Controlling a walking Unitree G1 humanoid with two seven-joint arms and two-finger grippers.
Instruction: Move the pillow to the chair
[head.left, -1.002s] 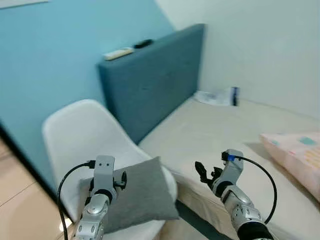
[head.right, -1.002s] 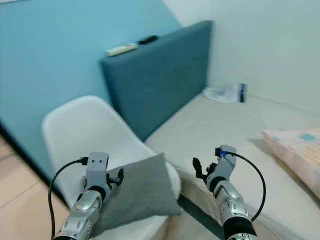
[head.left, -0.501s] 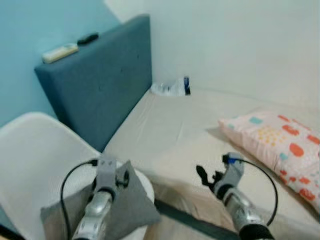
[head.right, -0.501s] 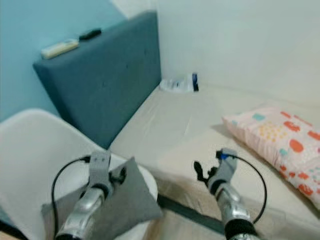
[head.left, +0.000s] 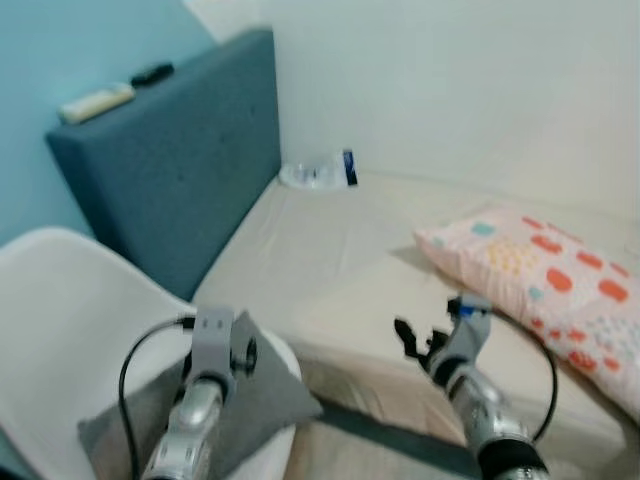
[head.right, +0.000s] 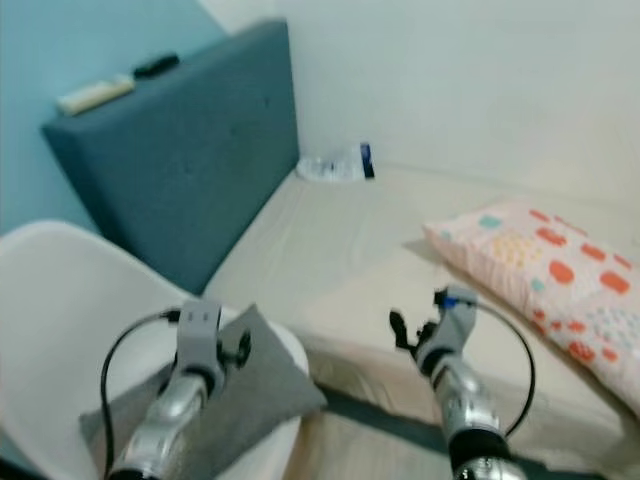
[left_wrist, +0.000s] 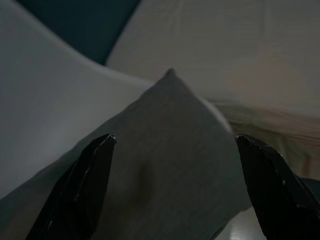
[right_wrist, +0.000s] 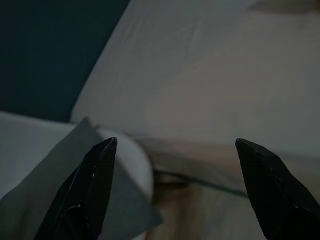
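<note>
1. Blue wall and a dark blue headboard are seen behind a beige bed; a white chair stands at the bed's edge.
2. A grey pillow is seen lying on the chair seat, directly beneath and ahead of the left pincer, one corner hanging past the seat's front towards the bed.
3. The left pincer is held released, its two fingers spread wide above the pillow with nothing between them; no contact with the fabric can be made out.
4. The right pincer is likewise held spread and empty, over the gap between chair and bed, the pillow's corner lying to its chair side.
5. A patterned pink pillow is seen on the bed, well beyond the right pincer.
6. The placing is still to come, the pink pillow being yet on the bed. The move towards it would best be made clear of the grey pillow with fingers kept spread, so that the fabric is not snagged and the overhanging corner is not dragged off the seat.
</note>
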